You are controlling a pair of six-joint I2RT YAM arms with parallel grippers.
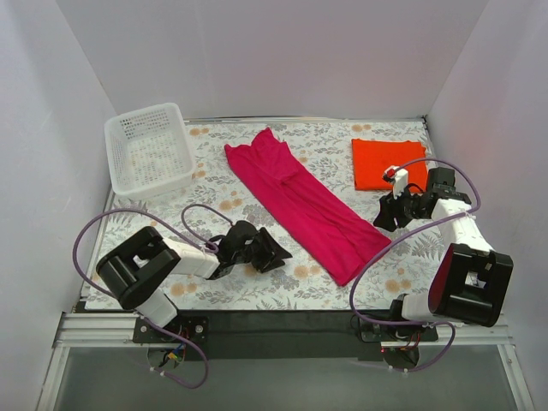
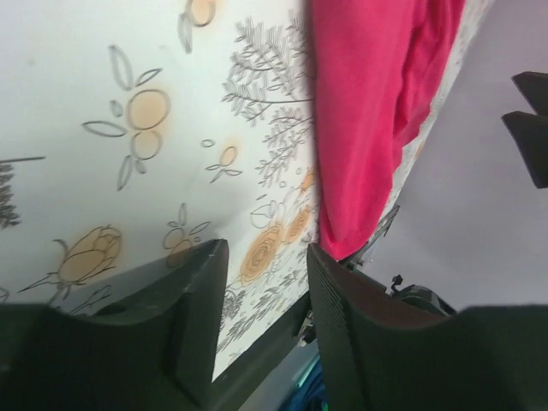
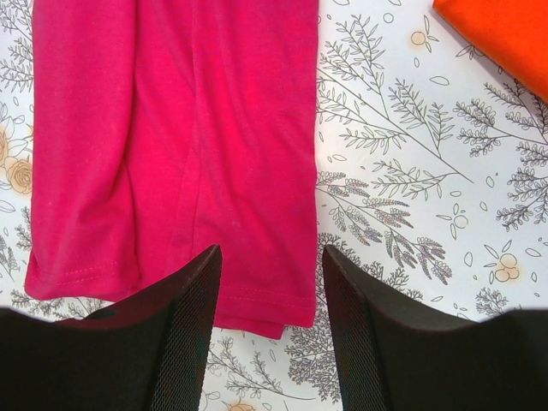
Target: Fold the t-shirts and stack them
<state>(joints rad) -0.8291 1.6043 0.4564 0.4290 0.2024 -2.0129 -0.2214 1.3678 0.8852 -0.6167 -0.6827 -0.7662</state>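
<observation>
The magenta-pink t-shirt (image 1: pixel 304 201) lies folded into a long strip, running diagonally across the middle of the floral table cover. An orange-red t-shirt (image 1: pixel 390 163) sits as a folded rectangle at the back right. My left gripper (image 1: pixel 278 253) hovers low just left of the pink strip's near end, jaws apart with nothing between them (image 2: pixel 265 282); the pink t-shirt (image 2: pixel 368 111) shows beyond its right finger. My right gripper (image 1: pixel 383 218) hangs open right of the strip, and its wrist view shows the pink hem (image 3: pixel 257 300) between the fingers, below them, with the orange t-shirt (image 3: pixel 505 34) at the top corner.
A white perforated basket (image 1: pixel 150 150) stands at the back left corner. White walls close in the table on three sides. The black front rail (image 1: pixel 282 321) carries both arm bases. Cables loop off each arm.
</observation>
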